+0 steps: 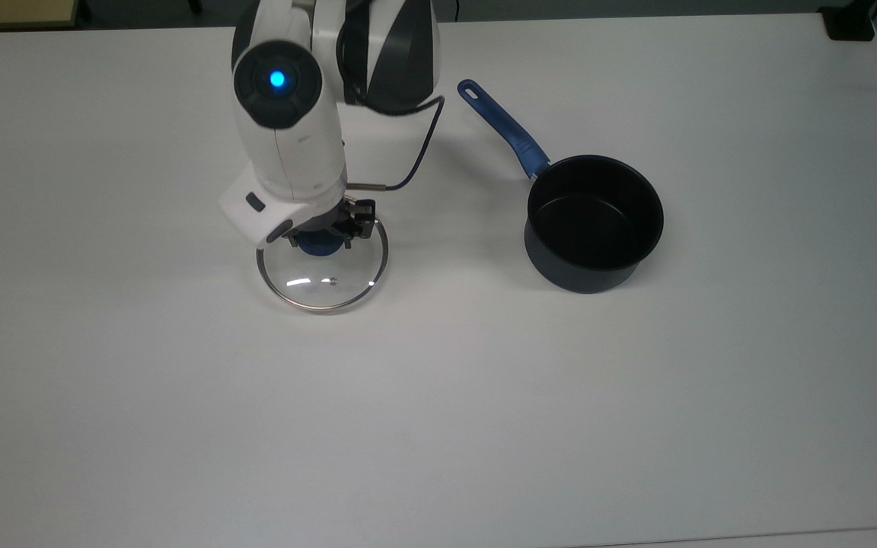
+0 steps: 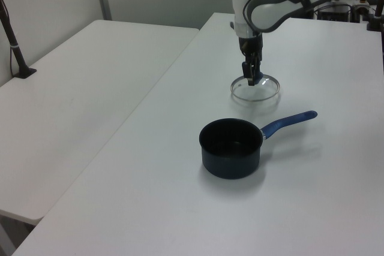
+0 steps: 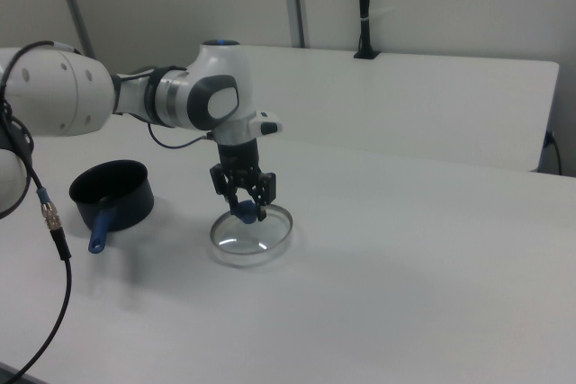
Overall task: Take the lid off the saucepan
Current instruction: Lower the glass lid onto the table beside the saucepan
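Going left to right in the top view: the white arm [image 1: 286, 129] comes down from the top edge, and its end effector [image 1: 322, 237] sits right over the lid [image 1: 323, 266]. The fingers are pinched in on the blue knob [image 1: 318, 244] at the lid's centre, so it's got hold of the lid by the knob. The lid itself is directly under the end effector and looks level. The left view has it down at the table [image 1: 180, 426] or barely above it, hard to call for sure. The little vent hole [image 1: 333, 281] sits on the glass just below the end effector in the top view.

A thin black cable [image 1: 416, 156] loops out from the arm toward the top view's right.

Further to the top view's right of the end effector, well apart from it, is the saucepan [image 1: 594, 222]. It's open, standing upright on the table, with nothing visible inside. Its blue handle [image 1: 503, 128] points up and toward the top view's left, slot end closest to the arm.

In the right view it's flipped: the saucepan [image 3: 112, 193] is to the right view's left of the end effector [image 3: 244, 205], and the lid [image 3: 252, 235] hangs under the closed fingers. In the left view the lid [image 2: 255, 89] is behind the saucepan [image 2: 231, 148], with the end effector [image 2: 251, 76] on top of it.
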{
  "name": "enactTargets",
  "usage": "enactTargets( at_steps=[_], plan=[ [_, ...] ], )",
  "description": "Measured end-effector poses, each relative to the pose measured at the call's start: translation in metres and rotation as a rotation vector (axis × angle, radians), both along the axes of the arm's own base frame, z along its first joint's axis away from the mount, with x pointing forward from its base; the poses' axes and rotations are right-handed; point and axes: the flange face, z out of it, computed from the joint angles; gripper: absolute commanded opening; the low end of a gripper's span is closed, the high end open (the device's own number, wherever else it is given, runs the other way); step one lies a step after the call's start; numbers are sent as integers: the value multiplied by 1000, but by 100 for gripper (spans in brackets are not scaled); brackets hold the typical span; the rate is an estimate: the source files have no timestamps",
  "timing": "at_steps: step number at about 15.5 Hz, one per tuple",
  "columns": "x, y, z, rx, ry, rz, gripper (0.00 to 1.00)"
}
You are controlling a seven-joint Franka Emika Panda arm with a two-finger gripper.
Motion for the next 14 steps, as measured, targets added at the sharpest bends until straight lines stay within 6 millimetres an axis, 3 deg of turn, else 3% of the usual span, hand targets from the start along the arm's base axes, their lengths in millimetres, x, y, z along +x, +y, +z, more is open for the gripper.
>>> enactTargets(
  at_steps=[9,12,14],
  plan=[
    [0,-5,-16,-2,19,-6,67],
    [0,-5,-17,-2,19,-6,77],
    [0,-5,-19,-2,23,-6,90]
  ],
)
